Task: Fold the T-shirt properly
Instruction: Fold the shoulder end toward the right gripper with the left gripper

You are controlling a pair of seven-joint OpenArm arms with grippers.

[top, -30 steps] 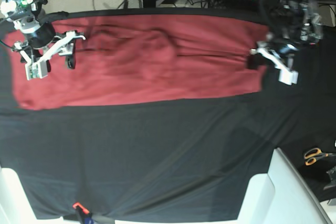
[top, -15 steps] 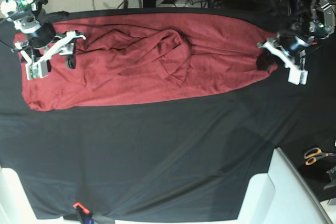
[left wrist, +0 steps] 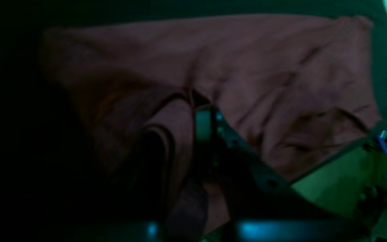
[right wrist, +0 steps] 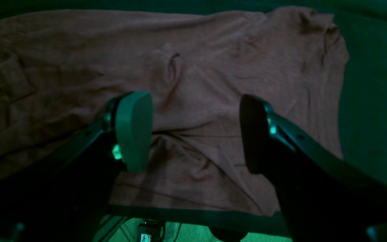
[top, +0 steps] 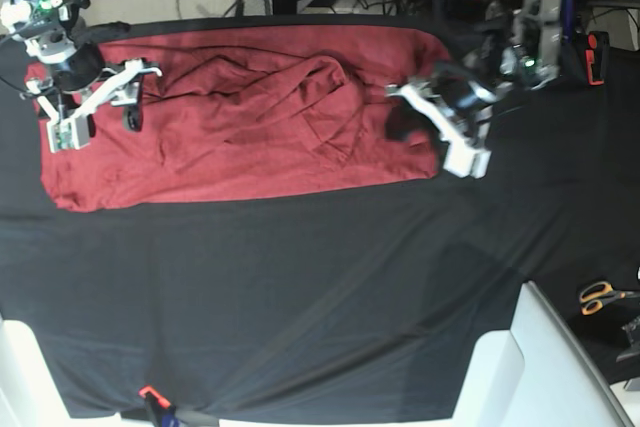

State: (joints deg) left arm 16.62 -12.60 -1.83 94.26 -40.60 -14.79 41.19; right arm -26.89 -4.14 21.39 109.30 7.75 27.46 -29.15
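Looking down, we see the T-shirt (top: 240, 127), thin, soft, brick-red knit, spread in a long band across the far part of the black cloth sheet (top: 300, 297), rumpled into ridges near its middle. On the shirt's right end in the base view, the left gripper (top: 400, 125) is pinched closed on a fold of the fabric (the wrist view shows cloth bunched between its jaws). At the opposite end, the right gripper (right wrist: 193, 131) hangs just above the shirt with its jaws spread wide, holding nothing, wrinkled knit showing between its rounded pads (right wrist: 133, 129). Orange-handled scissors (top: 600, 297) lie well apart, at the right edge.
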